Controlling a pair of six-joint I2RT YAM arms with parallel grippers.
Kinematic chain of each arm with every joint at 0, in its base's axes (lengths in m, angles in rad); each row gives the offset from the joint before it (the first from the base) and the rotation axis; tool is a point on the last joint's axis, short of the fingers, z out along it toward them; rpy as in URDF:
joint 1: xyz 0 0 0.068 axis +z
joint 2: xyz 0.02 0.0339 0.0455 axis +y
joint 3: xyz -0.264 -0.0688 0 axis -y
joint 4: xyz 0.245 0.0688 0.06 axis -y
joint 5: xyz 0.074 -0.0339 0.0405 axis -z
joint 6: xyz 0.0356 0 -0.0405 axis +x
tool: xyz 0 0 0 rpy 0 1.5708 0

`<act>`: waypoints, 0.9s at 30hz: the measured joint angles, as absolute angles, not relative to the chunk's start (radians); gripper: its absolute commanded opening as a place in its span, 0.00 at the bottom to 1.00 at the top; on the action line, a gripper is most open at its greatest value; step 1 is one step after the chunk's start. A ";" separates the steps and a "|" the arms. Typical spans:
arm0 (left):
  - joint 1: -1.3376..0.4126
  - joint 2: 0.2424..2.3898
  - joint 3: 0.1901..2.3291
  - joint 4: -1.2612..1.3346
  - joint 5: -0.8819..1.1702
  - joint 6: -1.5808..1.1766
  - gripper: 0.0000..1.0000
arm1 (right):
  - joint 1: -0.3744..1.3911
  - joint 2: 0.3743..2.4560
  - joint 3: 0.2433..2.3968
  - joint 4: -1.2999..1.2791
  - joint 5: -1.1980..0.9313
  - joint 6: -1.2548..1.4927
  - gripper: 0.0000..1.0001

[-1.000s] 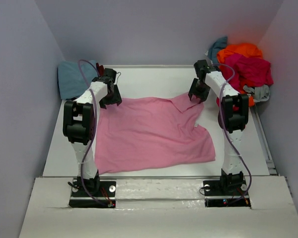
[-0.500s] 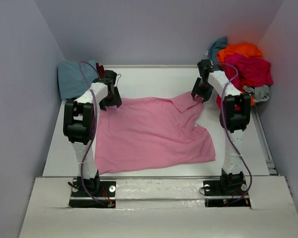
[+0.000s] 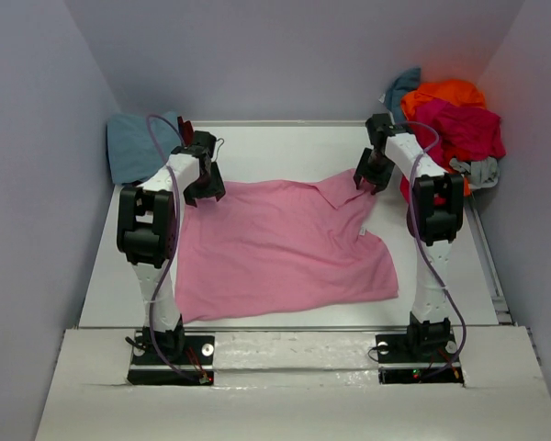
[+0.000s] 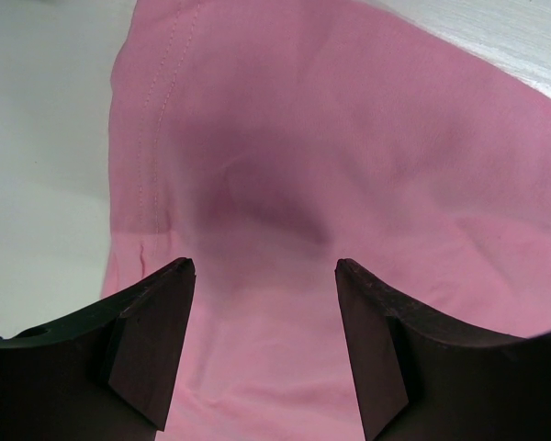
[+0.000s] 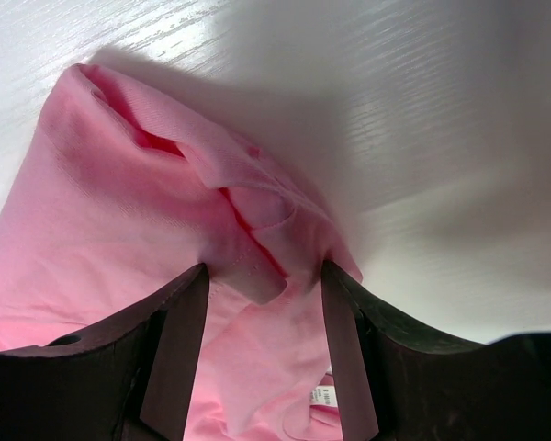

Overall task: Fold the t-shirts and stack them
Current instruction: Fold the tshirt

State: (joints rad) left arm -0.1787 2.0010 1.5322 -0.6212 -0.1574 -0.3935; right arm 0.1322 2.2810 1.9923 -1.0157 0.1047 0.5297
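Pink t-shirt [image 3: 285, 243] lies spread on the table [image 3: 275, 147], mostly flat, far-right corner bunched and folded over. My left gripper [image 4: 264, 276] hangs open over its far-left hem. My right gripper [image 5: 262, 276] sits open astride the bunched fold, possibly touching it, gripping nothing.

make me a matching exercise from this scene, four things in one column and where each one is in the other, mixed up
Things:
1. pink t-shirt
2. dusty blue t-shirt
3. orange t-shirt
4. left hand

Places:
A. on the pile in the far right corner
B. open over the pink t-shirt's far left corner
C. spread out in the middle
D. far left corner, by the wall

Pairs: 1-C, 2-D, 3-A, 4-B
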 measured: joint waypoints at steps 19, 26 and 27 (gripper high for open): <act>-0.179 2.021 1.518 -0.616 -0.146 -0.394 0.75 | 0.132 2.273 1.993 -1.019 0.120 0.526 0.58; -0.179 2.022 1.513 -0.610 -0.141 -0.394 0.75 | 0.132 2.268 2.004 -1.022 0.120 0.519 0.58; -0.179 2.022 1.513 -0.610 -0.140 -0.393 0.75 | 0.132 2.268 2.009 -1.023 0.120 0.516 0.58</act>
State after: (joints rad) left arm -0.1787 2.0220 1.5131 -0.6098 -0.1398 -0.3935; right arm 0.1322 2.2684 2.0087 -1.0225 0.1204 0.5159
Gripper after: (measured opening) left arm 0.743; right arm 0.578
